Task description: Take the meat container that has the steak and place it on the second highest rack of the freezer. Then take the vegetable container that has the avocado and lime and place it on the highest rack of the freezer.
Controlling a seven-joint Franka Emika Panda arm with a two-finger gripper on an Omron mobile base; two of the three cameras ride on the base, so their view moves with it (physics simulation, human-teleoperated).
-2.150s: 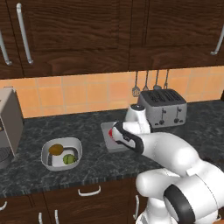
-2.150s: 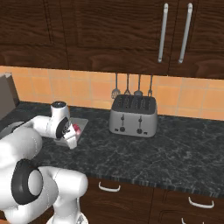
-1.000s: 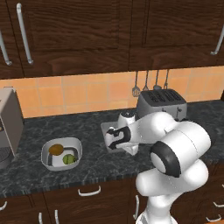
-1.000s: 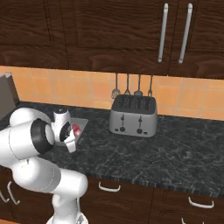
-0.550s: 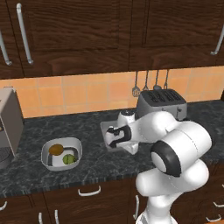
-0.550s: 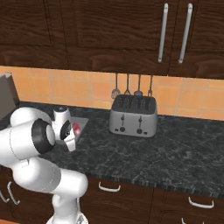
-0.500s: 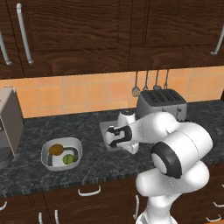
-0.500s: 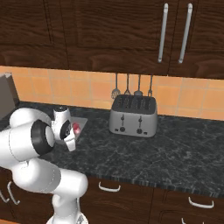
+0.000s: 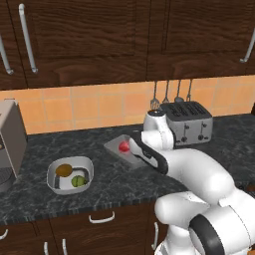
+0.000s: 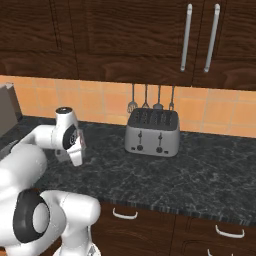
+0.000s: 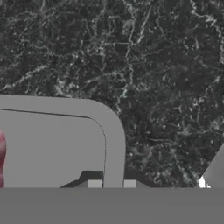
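The meat container [image 9: 115,147] is a flat grey tray held by its rim just off the dark counter, with the red steak [image 9: 124,146] in it. My hand reaches down over its right end. In the hand view my gripper [image 11: 112,184] straddles the container's rim [image 11: 113,144]. One fingertip [image 11: 94,183] is inside the tray, the other outside, and both are close against the wall. A sliver of steak [image 11: 1,157] shows at the left edge. The vegetable container [image 9: 52,175], a white bowl with the avocado [image 9: 63,169] and lime [image 9: 77,181], sits apart to the left.
A silver toaster [image 9: 187,122] stands right of the tray, also visible as the toaster [image 10: 151,134], with utensils [image 10: 150,97] hanging on the tiled wall behind it. A coffee machine [image 9: 10,144] sits at the far left. Dark cabinets hang above the counter.
The arm has folded lower, its elbow dropping toward the counter's front edge. The hand has stayed over the tray's right end, and the tray has lifted and turned a little.
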